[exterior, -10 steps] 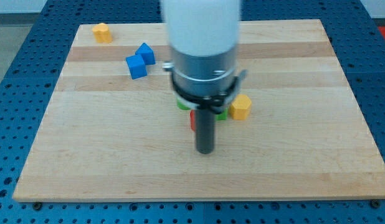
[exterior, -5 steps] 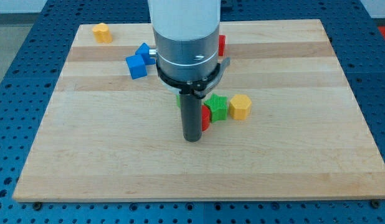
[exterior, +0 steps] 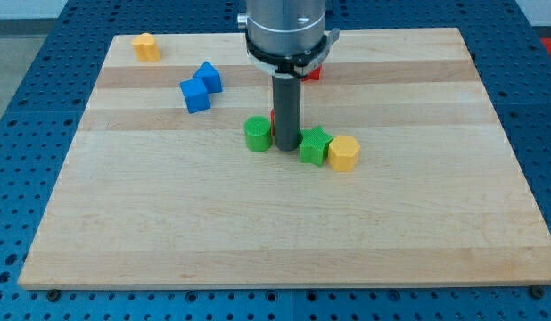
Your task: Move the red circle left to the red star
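While resting on the board between the green circle and the green star, my tip is standing close to both. It has no jaws to open and is holding nothing, being able only to push. A red sliver is peeking out from behind the rod on the view's left, just above the green circle. A second red block is showing toward the view's top, partly hidden under the arm's collar. The arm is covering most of each, so it is not possible to tell which is the red circle and which the red star. The tip is probably sitting among this cluster because one of the red pieces is lying right behind it. The yellow hexagon is touching the green star's right side. Two blue blocks and a yellow block are lying well apart at upper left.
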`<action>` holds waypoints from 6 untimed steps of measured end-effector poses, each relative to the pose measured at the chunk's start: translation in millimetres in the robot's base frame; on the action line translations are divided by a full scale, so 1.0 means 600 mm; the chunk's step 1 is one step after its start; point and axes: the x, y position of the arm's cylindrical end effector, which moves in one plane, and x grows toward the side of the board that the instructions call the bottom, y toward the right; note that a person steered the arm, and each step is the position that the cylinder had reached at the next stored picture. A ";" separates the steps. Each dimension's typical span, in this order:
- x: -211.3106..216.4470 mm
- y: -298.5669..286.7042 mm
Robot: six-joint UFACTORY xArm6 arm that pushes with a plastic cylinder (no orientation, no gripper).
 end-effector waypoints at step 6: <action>-0.204 0.000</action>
